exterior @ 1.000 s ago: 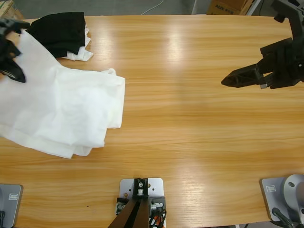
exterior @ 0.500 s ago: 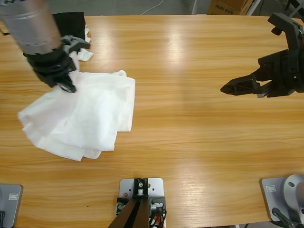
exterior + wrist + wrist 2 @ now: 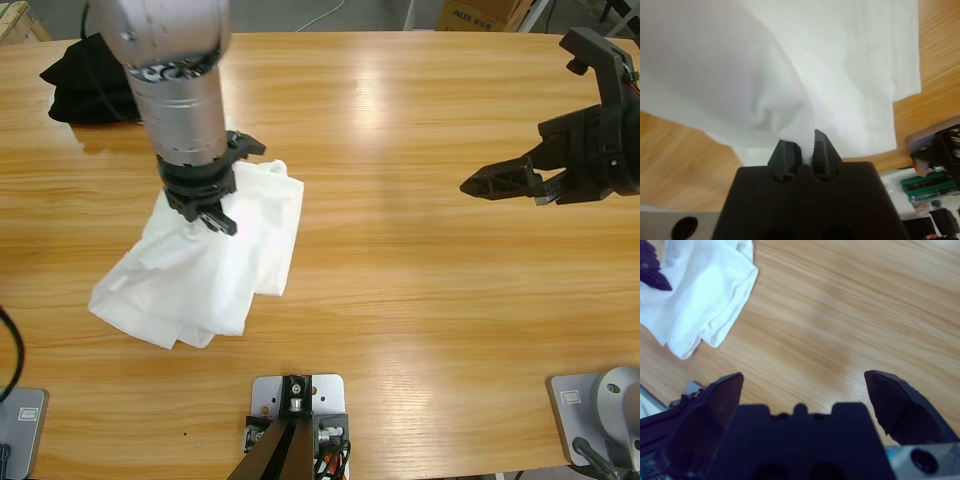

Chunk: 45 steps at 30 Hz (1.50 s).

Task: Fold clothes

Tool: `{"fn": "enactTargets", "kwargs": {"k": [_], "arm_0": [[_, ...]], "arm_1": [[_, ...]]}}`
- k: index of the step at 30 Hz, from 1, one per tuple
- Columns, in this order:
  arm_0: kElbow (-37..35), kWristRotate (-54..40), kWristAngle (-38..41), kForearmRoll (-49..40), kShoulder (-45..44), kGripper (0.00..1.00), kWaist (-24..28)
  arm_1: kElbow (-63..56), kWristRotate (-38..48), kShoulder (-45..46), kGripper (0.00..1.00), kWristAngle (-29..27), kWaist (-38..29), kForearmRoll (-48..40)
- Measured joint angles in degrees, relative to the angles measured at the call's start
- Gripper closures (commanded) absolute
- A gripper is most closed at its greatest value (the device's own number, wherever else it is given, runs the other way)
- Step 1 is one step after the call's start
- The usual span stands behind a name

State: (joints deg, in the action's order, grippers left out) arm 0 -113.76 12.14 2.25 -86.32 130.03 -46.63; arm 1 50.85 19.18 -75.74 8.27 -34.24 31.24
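The clothes are a white T-shirt [image 3: 210,270], bunched in loose folds on the left half of the table. My left gripper [image 3: 212,208] is shut on a pinch of its fabric and lifts that part, so the cloth [image 3: 805,95] drapes down from the jaws in the left wrist view. Its silver arm comes down from the upper left over the shirt. My right gripper [image 3: 490,183] hangs open above bare wood at the right side, far from the shirt, whose edge [image 3: 700,295] shows at the top left of the right wrist view.
A small black garment [image 3: 85,80] lies at the table's far left corner. Bare wooden table [image 3: 400,260] stretches between the shirt and the right arm. A cardboard box [image 3: 480,14] stands beyond the far edge.
My left arm has carried the shirt from the far left edge toward the middle, and the cloth has bunched up narrower. The black garment is now uncovered. The right gripper has barely shifted.
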Motion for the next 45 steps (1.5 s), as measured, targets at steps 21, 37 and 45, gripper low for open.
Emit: {"fn": "enactTargets", "kwargs": {"k": [21,37,45], "arm_0": [[-15.6,6.3,5.7,0.0,4.2,0.002,-7.9],[41.3,17.8,6.2,34.7,-41.4,0.496,3.2],[67.6,23.8,8.5,59.8,-46.2,0.492,0.3]], "arm_1": [[-0.4,0.3,-0.6,0.102,0.2,0.0,-1.4],[14.0,-0.2,-15.5,0.036,22.6,0.4,-6.4],[23.5,13.3,-30.6,0.0,22.7,-0.5,-6.4]]}}
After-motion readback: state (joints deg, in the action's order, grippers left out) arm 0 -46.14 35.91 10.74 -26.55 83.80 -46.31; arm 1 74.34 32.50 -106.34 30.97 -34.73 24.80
